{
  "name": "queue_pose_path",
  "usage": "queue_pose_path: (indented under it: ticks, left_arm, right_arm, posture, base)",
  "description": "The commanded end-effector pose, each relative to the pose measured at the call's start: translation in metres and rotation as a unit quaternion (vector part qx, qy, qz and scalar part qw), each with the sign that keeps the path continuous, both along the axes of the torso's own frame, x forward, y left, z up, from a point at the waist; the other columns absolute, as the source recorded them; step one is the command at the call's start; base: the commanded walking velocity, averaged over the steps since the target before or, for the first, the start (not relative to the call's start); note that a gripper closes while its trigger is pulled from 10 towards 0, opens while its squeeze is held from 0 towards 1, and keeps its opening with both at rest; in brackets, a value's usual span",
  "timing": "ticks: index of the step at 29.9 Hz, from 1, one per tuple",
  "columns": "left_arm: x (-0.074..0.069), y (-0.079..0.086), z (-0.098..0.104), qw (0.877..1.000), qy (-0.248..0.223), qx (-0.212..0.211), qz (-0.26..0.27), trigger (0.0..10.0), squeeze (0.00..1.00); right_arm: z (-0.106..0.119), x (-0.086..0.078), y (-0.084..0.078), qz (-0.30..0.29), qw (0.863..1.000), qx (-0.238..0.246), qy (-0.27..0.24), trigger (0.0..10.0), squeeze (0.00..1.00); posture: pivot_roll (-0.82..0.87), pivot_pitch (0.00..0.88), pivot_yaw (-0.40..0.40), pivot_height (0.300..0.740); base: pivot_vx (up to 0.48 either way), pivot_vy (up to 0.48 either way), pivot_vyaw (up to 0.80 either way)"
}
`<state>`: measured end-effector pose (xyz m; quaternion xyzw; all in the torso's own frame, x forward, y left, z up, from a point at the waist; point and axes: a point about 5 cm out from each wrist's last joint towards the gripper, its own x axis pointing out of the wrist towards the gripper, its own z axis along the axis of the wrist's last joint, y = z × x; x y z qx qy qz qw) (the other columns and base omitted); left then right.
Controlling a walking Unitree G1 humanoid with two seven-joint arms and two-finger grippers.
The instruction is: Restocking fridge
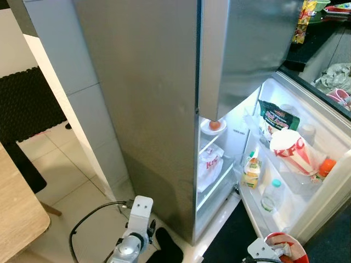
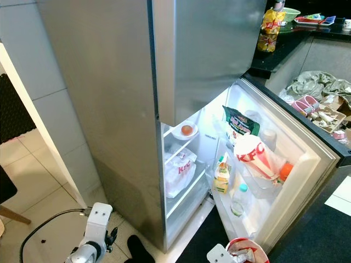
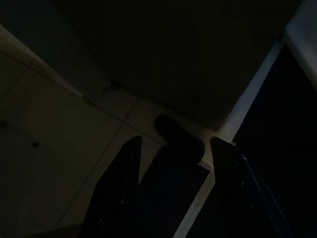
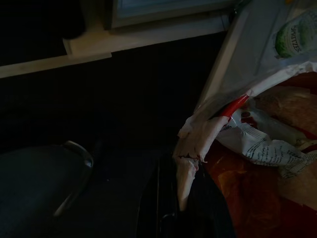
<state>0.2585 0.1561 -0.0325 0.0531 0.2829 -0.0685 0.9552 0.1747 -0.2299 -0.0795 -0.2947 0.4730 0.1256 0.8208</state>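
The right tool (image 4: 185,198) grips the torn rim of a red and white paper bucket (image 1: 286,246), held low just in front of the open fridge door (image 2: 307,164). The left tool (image 3: 173,148) hangs spread apart over the floor, beside the fridge (image 1: 148,109).

Bright fridge (image 1: 241,131) interior glow; wrist views very dim

A silver-grey fridge (image 1: 148,109) stands open, its white door shelves holding a red-and-white striped bucket (image 1: 293,150), a green-labelled packet (image 1: 278,118) and a yellow carton (image 1: 252,172); beige floor tiles (image 1: 71,181) left.
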Motion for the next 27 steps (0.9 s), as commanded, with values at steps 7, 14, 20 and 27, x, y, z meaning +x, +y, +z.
queue_pose_path:
  ticks: [7,14,20,27]
  left_arm:
    - [0.002,0.000,0.000,1.000,0.005,-0.006,0.010,10.0,0.00]
    - [0.004,0.004,0.002,0.999,0.002,-0.008,0.035,10.0,0.00]
    - [0.004,0.005,0.002,0.999,0.000,-0.007,0.036,10.0,0.00]
    - [0.005,0.004,0.003,0.999,-0.003,-0.013,0.033,10.0,0.00]
  right_arm:
    - [0.002,0.004,-0.003,-0.016,1.000,0.002,-0.009,10.0,0.00]
    - [0.004,0.007,-0.003,-0.014,1.000,0.000,-0.009,10.0,0.00]
    - [0.005,0.010,-0.001,-0.012,1.000,0.001,-0.011,10.0,0.00]
    - [0.005,0.013,0.003,-0.009,1.000,0.003,-0.016,10.0,0.00]
  posture:
    - [-0.03,0.000,0.019,0.740]
    - [-0.03,0.000,0.014,0.740]
    - [-0.03,0.000,0.014,0.740]
    - [-0.03,0.000,0.010,0.740]
  base:
    - [0.000,-0.326,0.00]
    - [0.000,0.000,0.00]
    - [0.000,0.000,0.00]
    - [0.000,-0.069,0.00]
